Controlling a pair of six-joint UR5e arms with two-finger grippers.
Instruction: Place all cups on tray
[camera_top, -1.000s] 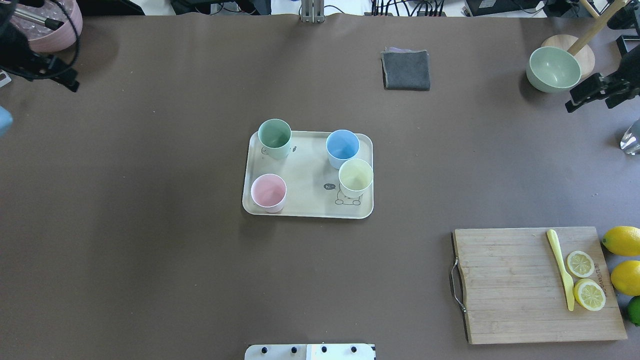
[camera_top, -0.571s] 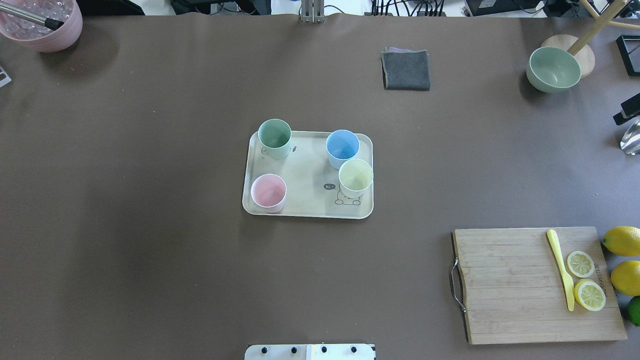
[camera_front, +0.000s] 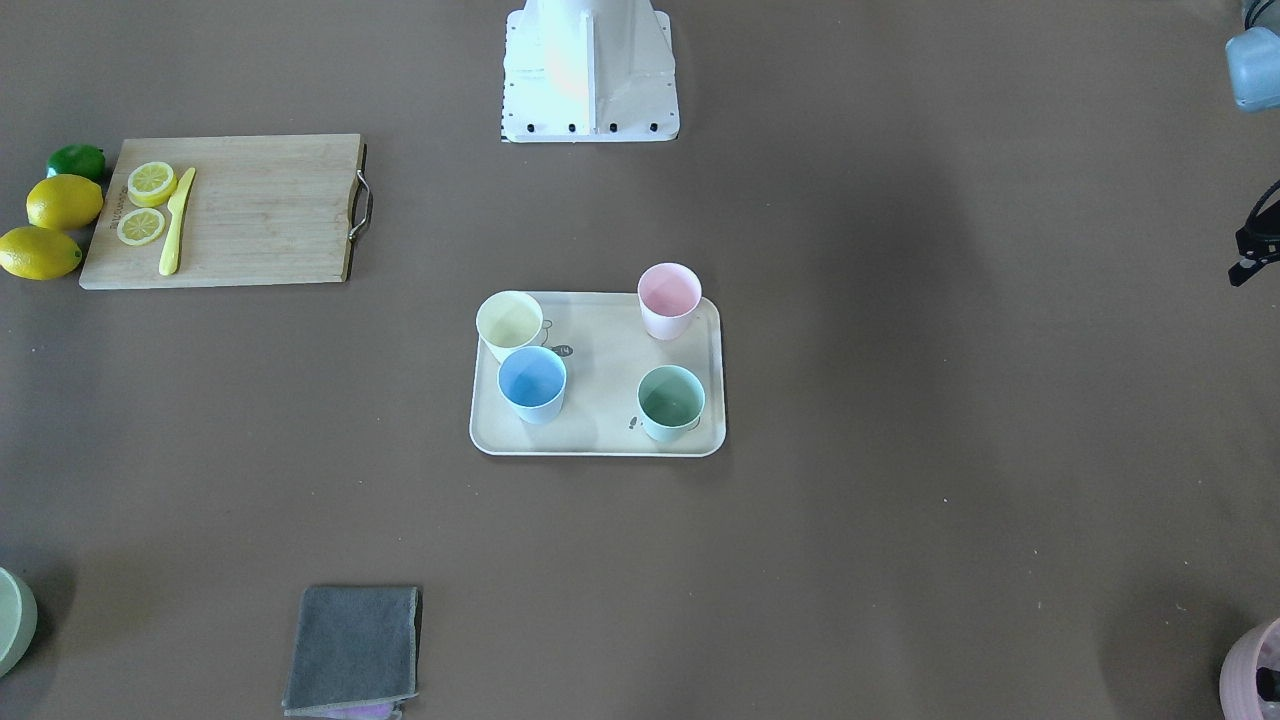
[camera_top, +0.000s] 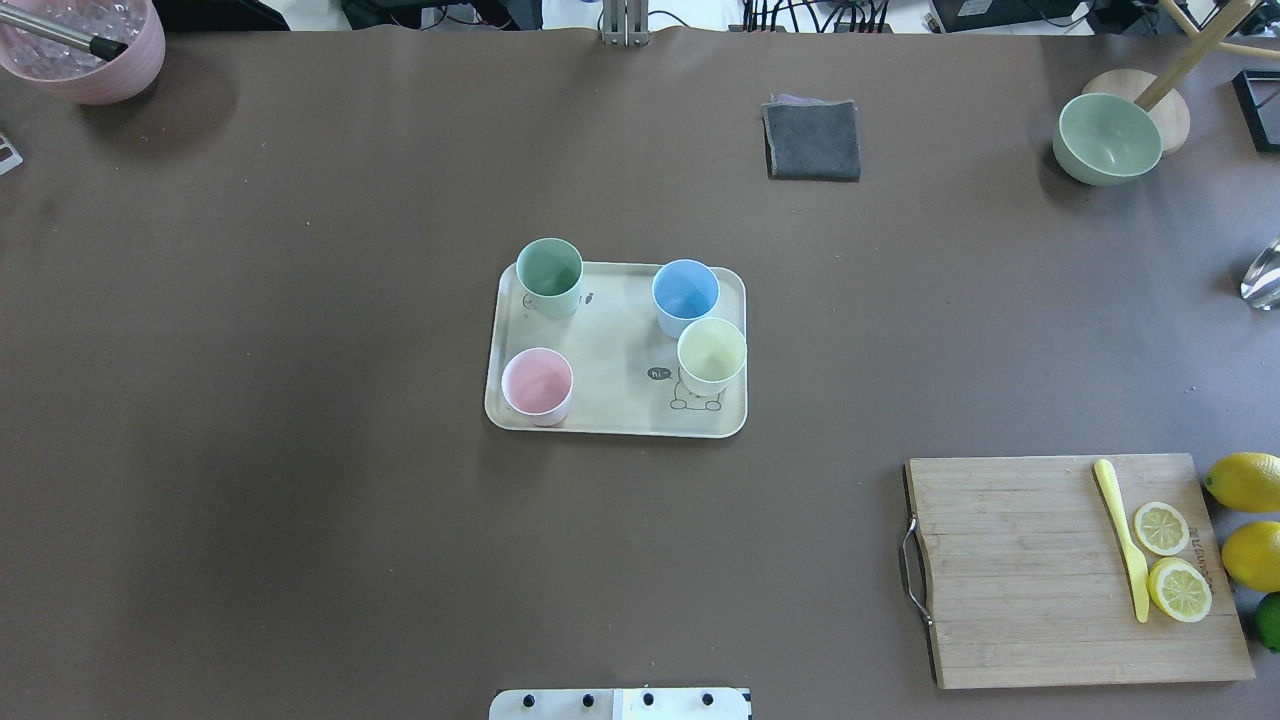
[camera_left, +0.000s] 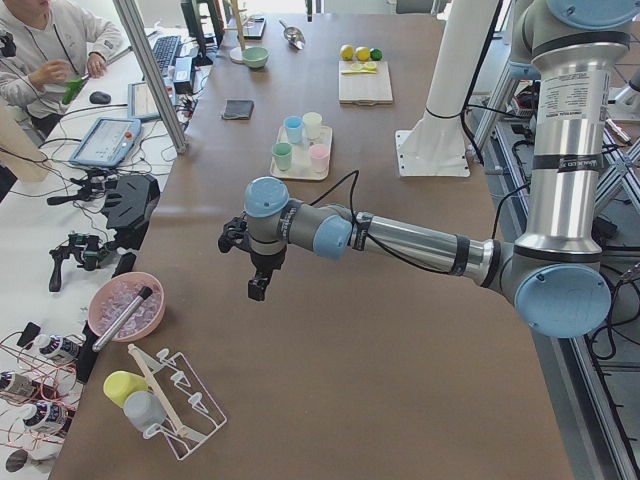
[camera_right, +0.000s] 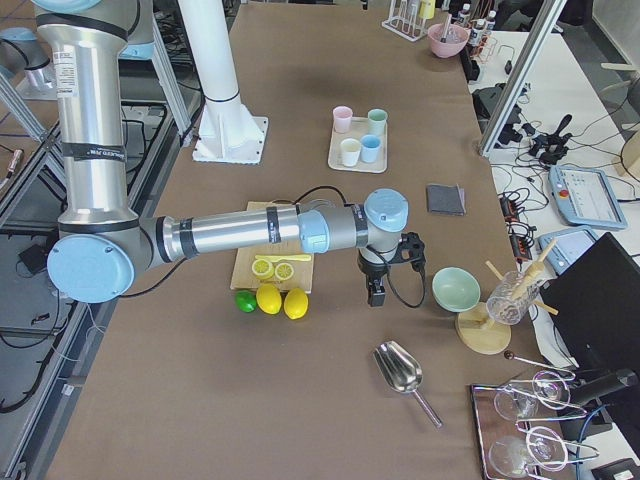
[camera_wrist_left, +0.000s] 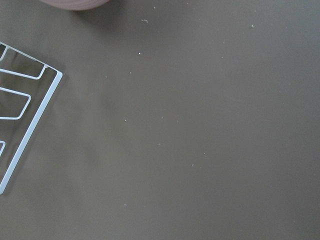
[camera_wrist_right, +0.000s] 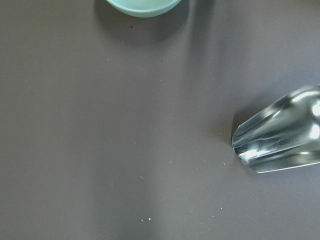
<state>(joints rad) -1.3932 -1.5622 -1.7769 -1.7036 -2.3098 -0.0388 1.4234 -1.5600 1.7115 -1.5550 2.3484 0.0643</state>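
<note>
The cream tray (camera_top: 610, 350) lies at the table's middle, also in the front-facing view (camera_front: 600, 400). On it stand the mint green cup (camera_top: 549, 275), the light blue cup (camera_top: 685, 295), the yellow cup (camera_top: 711, 352) and the pink cup (camera_top: 537, 383), all upright. My left gripper (camera_left: 258, 288) hangs far off near the table's left end. My right gripper (camera_right: 377, 293) hangs near the right end, by the green bowl. Both show clearly only in the side views, and they are wide open. Neither wrist view shows fingers.
A wooden cutting board (camera_top: 1050, 570) with lemon slices and a yellow knife lies front right, whole lemons beside it. A grey cloth (camera_top: 812, 140), a green bowl (camera_top: 1107, 138) and a pink pot (camera_top: 85, 45) stand at the back. A metal scoop (camera_wrist_right: 280, 132) and a wire rack (camera_wrist_left: 20, 115) lie at the ends.
Both arms have drawn outward and left the overhead view, the left past the left edge, the right past the right edge. Tray and cups have not moved.
</note>
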